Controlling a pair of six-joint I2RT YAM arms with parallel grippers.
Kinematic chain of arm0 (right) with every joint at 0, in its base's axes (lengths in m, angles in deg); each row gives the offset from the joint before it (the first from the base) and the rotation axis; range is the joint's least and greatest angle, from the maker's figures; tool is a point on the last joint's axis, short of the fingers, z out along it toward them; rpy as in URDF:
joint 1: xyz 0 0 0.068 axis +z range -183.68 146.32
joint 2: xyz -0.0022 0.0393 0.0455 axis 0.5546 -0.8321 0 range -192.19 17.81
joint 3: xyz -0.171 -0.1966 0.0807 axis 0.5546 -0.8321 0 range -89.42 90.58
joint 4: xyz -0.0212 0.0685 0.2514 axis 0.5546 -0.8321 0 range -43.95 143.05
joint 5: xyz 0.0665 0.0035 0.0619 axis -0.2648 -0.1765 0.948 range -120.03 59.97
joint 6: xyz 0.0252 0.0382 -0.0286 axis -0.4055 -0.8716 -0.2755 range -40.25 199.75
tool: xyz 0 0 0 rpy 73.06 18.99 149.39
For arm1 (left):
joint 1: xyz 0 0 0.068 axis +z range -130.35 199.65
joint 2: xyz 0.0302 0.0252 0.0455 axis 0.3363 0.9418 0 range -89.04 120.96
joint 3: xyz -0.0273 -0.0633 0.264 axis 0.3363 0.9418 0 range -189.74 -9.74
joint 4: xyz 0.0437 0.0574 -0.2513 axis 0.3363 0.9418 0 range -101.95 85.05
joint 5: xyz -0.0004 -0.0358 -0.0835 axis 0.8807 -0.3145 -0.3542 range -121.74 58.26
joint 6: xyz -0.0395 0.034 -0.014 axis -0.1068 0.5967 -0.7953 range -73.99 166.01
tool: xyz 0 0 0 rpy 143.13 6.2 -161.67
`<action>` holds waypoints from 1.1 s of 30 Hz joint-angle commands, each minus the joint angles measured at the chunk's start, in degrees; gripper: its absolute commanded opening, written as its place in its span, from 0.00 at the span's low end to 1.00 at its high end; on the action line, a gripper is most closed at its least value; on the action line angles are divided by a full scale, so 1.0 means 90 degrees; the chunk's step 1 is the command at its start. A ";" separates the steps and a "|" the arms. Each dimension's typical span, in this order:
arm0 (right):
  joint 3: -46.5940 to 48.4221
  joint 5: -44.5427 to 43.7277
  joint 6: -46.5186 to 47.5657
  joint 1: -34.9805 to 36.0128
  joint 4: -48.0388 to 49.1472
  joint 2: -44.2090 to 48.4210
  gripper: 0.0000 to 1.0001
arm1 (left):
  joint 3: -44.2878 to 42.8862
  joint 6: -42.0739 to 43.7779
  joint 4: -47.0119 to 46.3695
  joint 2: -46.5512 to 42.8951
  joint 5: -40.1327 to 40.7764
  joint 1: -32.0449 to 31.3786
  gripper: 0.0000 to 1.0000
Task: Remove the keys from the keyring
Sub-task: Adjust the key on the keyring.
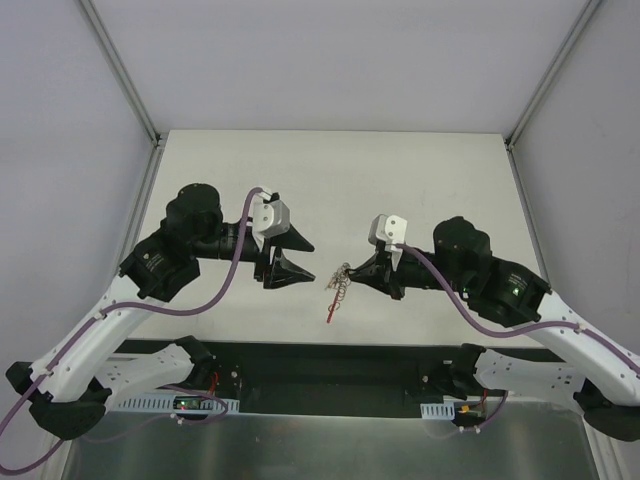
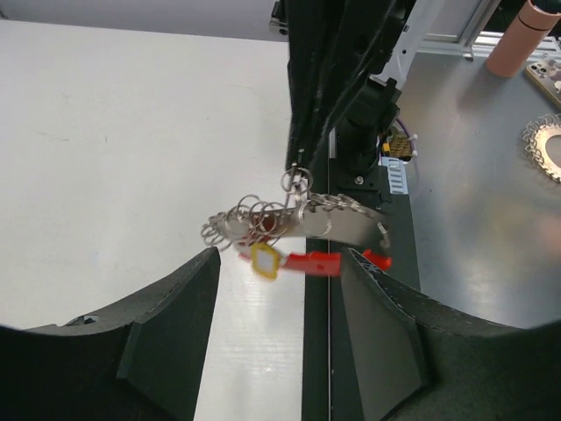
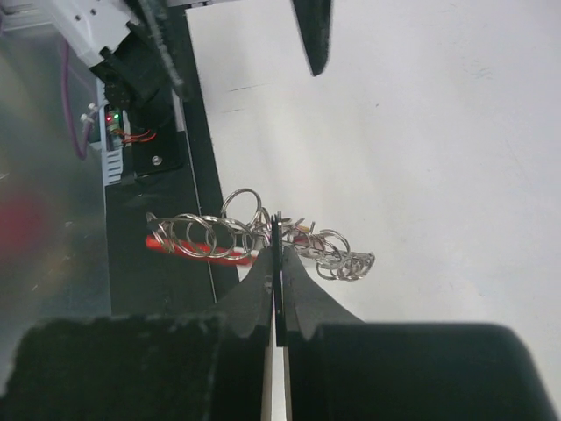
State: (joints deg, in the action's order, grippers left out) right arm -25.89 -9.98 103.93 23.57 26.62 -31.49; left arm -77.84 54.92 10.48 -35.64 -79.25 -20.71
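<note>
The keyring point(image 1: 341, 279) is a tangle of small linked metal rings with a red plastic piece point(image 1: 331, 312) hanging below it. My right gripper point(image 1: 353, 275) is shut on it and holds it above the table. In the right wrist view the rings point(image 3: 210, 233) fan out either side of my closed fingertips point(image 3: 267, 272). In the left wrist view the rings point(image 2: 259, 217), a flat silvery key point(image 2: 352, 228), the red piece point(image 2: 314, 261) and a pale yellow-rimmed tag point(image 2: 266, 260) hang just beyond my left gripper point(image 2: 276, 303). My left gripper point(image 1: 305, 262) is open and empty, left of the bunch.
A black strip point(image 1: 330, 365) runs along the near table edge, above the arm bases. Beyond it lies a metal bench with a pink cylinder point(image 2: 526, 39) and a toothed ring point(image 2: 548, 151). Frame posts point(image 1: 120, 70) rise at the back corners.
</note>
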 commanded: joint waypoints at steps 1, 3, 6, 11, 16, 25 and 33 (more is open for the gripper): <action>0.0568 -0.0782 -0.0285 -0.0004 0.0125 -0.0176 0.01 | 0.0046 -0.0364 -0.0685 -0.0201 0.0402 -0.0280 0.58; 0.0617 -0.0977 -0.0353 -0.0004 0.0057 -0.0225 0.01 | 0.0124 -0.0365 -0.0715 -0.0270 0.0774 -0.0437 0.61; 0.0685 -0.1173 -0.0460 -0.0014 0.0008 -0.0313 0.01 | 0.0241 -0.0374 -0.0725 -0.0338 0.1225 -0.0681 0.63; 0.0851 -0.1349 -0.0597 -0.0004 -0.0109 -0.0479 0.01 | 0.0485 -0.0355 -0.0735 -0.0348 0.1713 -0.1003 0.66; 0.0900 -0.1164 -0.0695 -0.0014 -0.0090 -0.0538 0.01 | 0.0876 -0.0004 -0.0813 -0.0270 0.2582 -0.1043 0.68; 0.0842 -0.0725 -0.0802 -0.0014 0.0066 -0.0392 0.01 | 0.1160 0.0436 -0.1174 -0.0114 0.2662 -0.1043 0.59; 0.0666 -0.0685 -0.0793 -0.0004 0.0076 -0.0099 0.01 | 0.1374 0.0612 -0.1262 -0.0231 0.2232 -0.1043 0.00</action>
State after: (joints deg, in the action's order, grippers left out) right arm -20.64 -17.78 97.84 23.38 24.02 -35.16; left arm -66.34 58.70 2.11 -36.66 -56.89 -29.89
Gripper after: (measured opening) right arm 0.026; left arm 0.093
